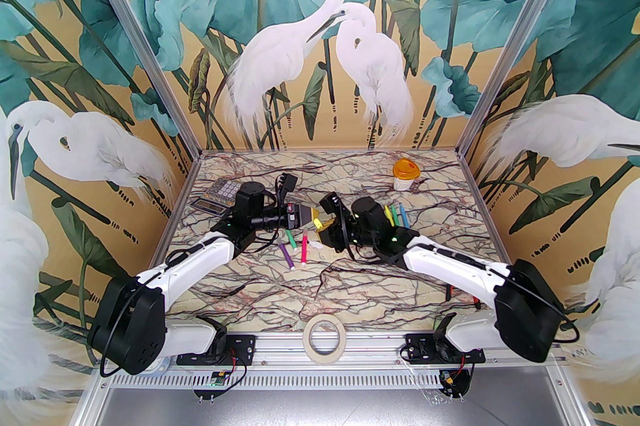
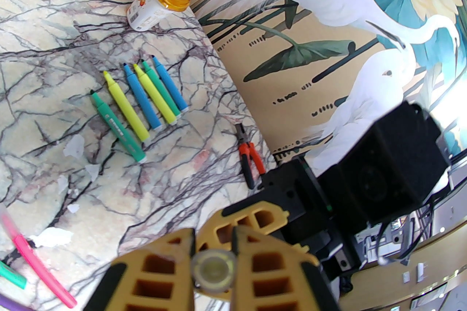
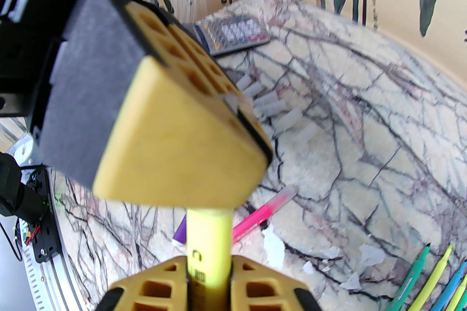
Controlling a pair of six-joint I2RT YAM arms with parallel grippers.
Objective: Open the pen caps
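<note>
A yellow pen [image 3: 209, 229] is held level above the table between both arms. My right gripper [image 3: 208, 262] is shut on its body. My left gripper [image 2: 213, 247] is shut on the clear pen cap [image 2: 213, 271] at its other end, seen end-on. In the top view the left gripper [image 1: 305, 216] and the right gripper [image 1: 322, 226] meet tip to tip at the table's middle. Several uncapped pens [image 2: 138, 108] lie in a row on the right. Pink, green and purple capped pens [image 1: 295, 249] lie below the grippers. Several loose clear caps [image 3: 270, 108] lie near the calculator.
A calculator [image 1: 220, 196] lies at the back left. An orange-lidded jar [image 1: 406, 174] stands at the back right. Red-handled pliers [image 2: 250, 156] lie near the right arm. A tape roll [image 1: 324, 333] sits at the front edge. Paper scraps [image 2: 78, 147] dot the marble.
</note>
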